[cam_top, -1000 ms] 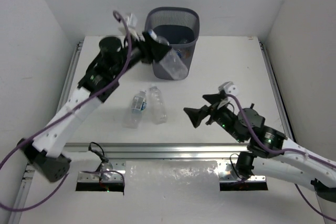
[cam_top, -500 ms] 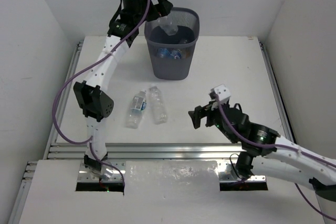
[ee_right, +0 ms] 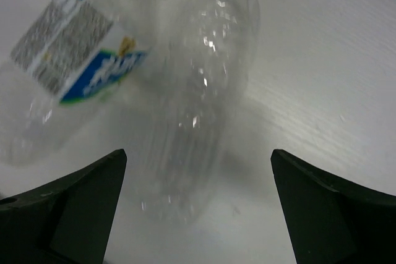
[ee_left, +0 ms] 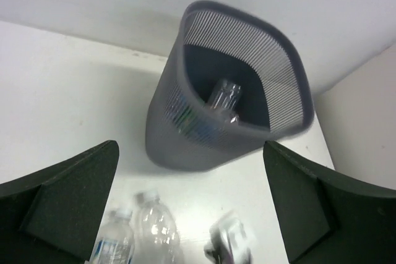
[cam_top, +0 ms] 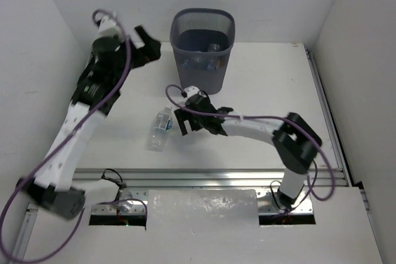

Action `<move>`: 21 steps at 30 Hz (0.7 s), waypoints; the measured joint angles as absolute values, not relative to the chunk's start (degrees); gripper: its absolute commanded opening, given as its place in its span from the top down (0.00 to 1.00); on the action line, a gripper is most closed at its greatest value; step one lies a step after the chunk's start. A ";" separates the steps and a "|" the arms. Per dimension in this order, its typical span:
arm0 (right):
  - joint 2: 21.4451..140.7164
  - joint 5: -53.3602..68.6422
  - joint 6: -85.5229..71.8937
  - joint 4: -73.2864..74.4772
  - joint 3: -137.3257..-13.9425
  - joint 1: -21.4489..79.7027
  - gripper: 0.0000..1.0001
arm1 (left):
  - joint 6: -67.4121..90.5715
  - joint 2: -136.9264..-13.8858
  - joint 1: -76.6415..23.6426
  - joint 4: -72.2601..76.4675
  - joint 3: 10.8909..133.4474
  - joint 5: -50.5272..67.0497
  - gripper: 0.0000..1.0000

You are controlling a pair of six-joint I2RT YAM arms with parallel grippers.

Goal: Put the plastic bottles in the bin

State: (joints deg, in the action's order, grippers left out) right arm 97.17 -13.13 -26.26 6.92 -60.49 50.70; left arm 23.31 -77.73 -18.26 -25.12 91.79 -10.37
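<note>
The dark grey mesh bin (cam_top: 204, 29) stands at the back middle of the table, with plastic bottles (cam_top: 213, 47) inside; one clear bottle (ee_left: 224, 97) lies within its rim. Two bottles lie on the table in front: a blue-labelled one (cam_top: 159, 129) (ee_right: 68, 78) and a clear plain one (ee_right: 198, 109) (ee_left: 154, 230) beside it. My right gripper (cam_top: 184, 122) (ee_right: 198, 214) hangs open right over the clear one, which sits between its fingers and is mostly hidden from above. My left gripper (cam_top: 148, 51) (ee_left: 192, 208) is open and empty, up to the left of the bin.
White walls close in the table at the back and both sides. A metal rail (cam_top: 204, 174) runs along the near edge. My right arm (cam_top: 260, 129) stretches across the table's middle from the right.
My left gripper opened over the bin, dropped its bottle in and swung back to the left. My right arm reached left and came down over the clear bottle.
</note>
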 measured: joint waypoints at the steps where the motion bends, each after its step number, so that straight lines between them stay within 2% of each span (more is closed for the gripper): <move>1: 100.36 -13.15 -26.61 6.87 -63.09 50.46 0.02 | 23.42 -71.72 -18.22 -23.11 86.04 -10.59 0.00; 4: 110.37 -13.61 -27.99 8.45 -72.27 49.45 0.11 | 24.03 -58.59 -18.09 -22.76 72.20 -10.46 0.00; 5: 113.01 -13.96 -28.45 9.30 -74.72 49.21 0.28 | 24.10 -54.98 -18.06 -23.68 68.95 -10.44 0.00; 7: 117.16 -14.76 -29.23 10.31 -77.87 48.90 0.47 | 24.12 -50.57 -18.06 -24.99 65.54 -10.35 0.00; 8: 117.62 -15.16 -29.93 9.91 -77.58 48.82 0.63 | 24.03 -49.52 -18.04 -25.19 64.31 -10.13 0.00; 11: 113.97 -15.84 -30.63 8.75 -73.58 48.86 0.68 | 23.79 -46.78 -18.02 -26.44 60.55 -8.27 0.00; 13: 107.85 -17.12 -30.41 6.92 -65.45 49.50 0.69 | 23.64 -45.50 -18.00 -26.65 57.93 -5.13 0.00; 17: 89.01 -17.06 -27.20 3.22 -48.31 52.99 0.74 | 23.90 -45.25 -18.00 -25.32 52.36 8.08 0.00; 21: 70.48 -9.43 -24.38 -7.09 -37.30 54.87 0.74 | 26.37 -45.74 -18.02 -18.20 46.02 21.67 0.00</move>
